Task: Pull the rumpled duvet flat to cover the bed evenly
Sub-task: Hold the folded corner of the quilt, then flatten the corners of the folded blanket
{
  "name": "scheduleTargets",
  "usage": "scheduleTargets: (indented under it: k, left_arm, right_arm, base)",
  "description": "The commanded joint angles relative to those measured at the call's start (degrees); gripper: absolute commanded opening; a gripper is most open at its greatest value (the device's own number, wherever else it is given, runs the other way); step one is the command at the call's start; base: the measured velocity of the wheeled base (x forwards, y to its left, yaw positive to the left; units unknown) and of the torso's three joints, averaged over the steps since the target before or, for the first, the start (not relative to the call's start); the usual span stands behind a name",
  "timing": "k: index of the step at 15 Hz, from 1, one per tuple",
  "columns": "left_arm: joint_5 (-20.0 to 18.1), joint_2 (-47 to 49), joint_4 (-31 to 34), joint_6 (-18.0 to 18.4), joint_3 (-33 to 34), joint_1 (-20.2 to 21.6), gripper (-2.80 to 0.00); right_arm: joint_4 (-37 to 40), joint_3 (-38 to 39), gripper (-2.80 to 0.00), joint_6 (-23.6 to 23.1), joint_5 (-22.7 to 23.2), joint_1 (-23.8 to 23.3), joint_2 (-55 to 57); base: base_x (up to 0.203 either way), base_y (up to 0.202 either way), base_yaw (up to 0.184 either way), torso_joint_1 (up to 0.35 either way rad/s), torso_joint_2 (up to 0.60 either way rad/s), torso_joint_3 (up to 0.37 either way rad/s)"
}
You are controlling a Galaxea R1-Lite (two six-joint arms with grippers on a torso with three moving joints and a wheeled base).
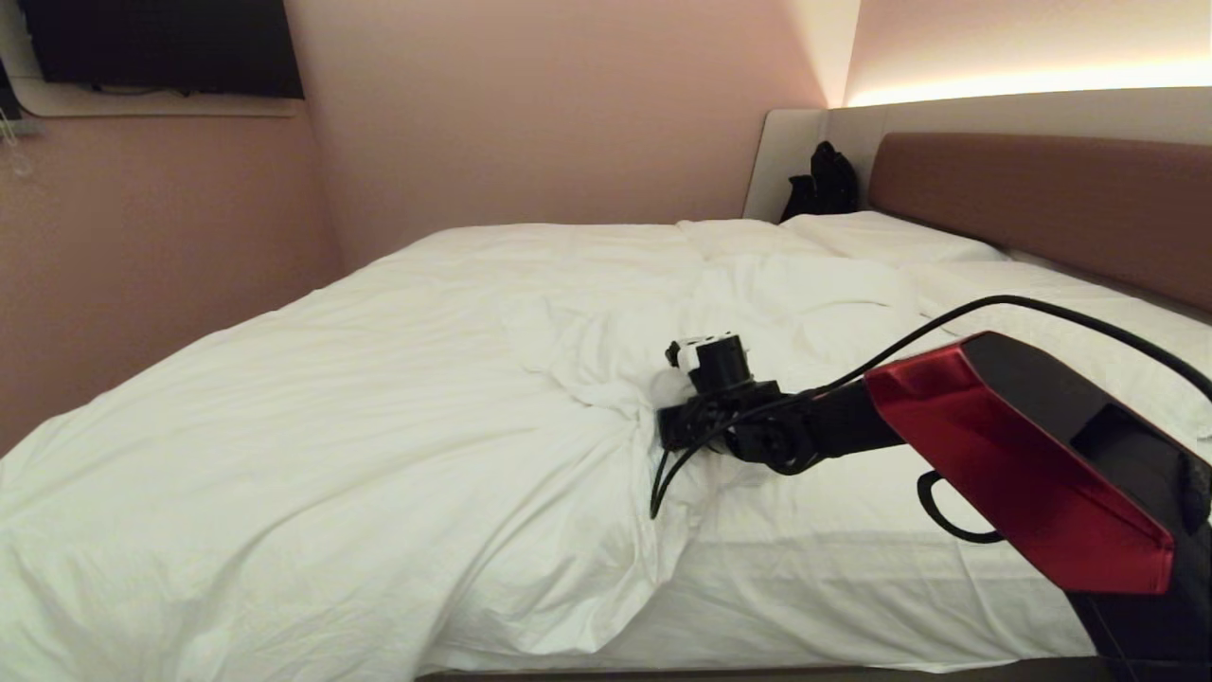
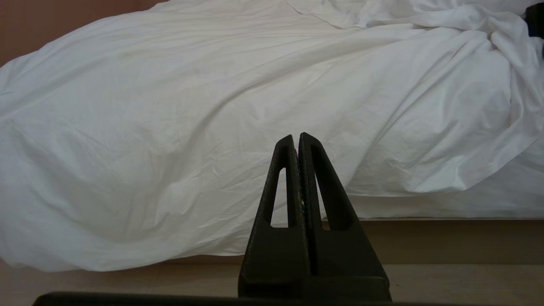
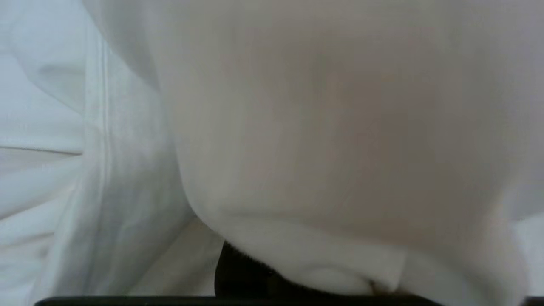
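Note:
The white duvet lies bunched over the left and middle of the bed, with bare sheet showing at the near right. My right gripper reaches out over the mattress to the duvet's rumpled edge, where creases run together at its tip. It is shut on the duvet, and in the right wrist view the duvet drapes over the fingers and hides them. My left gripper is shut and empty, low by the bed's near side, facing the hanging duvet. It stays outside the head view.
Two flat pillows lie by the headboard, with a black bag in the corner behind them. A pink wall runs along the bed's far left side under a dark screen. The bed's base and floor show below the hanging fabric.

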Motion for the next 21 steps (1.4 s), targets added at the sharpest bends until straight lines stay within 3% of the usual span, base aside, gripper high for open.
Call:
scheduleTargets:
  k: [1, 12, 16, 21]
  left_arm:
    - [-0.02, 0.02, 0.00, -0.02, 0.00, 0.02, -2.80]
    - [-0.02, 0.00, -0.01, -0.02, 0.00, 0.02, -2.80]
    - [-0.02, 0.01, -0.01, -0.02, 0.00, 0.02, -2.80]
    - [-0.02, 0.00, -0.01, -0.02, 0.00, 0.02, -2.80]
  right_arm:
    - [-0.25, 2.90, -2.80, 0.06, -0.10, 0.05, -5.50]
    - [-0.37, 29.44, -2.80, 0.03, -0.24, 0.04, -30.84]
    - [-0.66, 39.41, -2.80, 0.79, -4.40, 0.08, -36.85]
    - [-1.75, 50.81, -2.80, 3.74, -4.84, 0.46, -45.11]
  base:
    - [0.000, 0.000, 0.000, 0.000, 0.00, 0.000]
    - [0.000, 0.000, 0.000, 0.000, 0.00, 0.000]
    - [0.000, 0.000, 0.000, 0.000, 0.00, 0.000]
    - [0.000, 0.000, 0.000, 0.000, 0.00, 0.000]
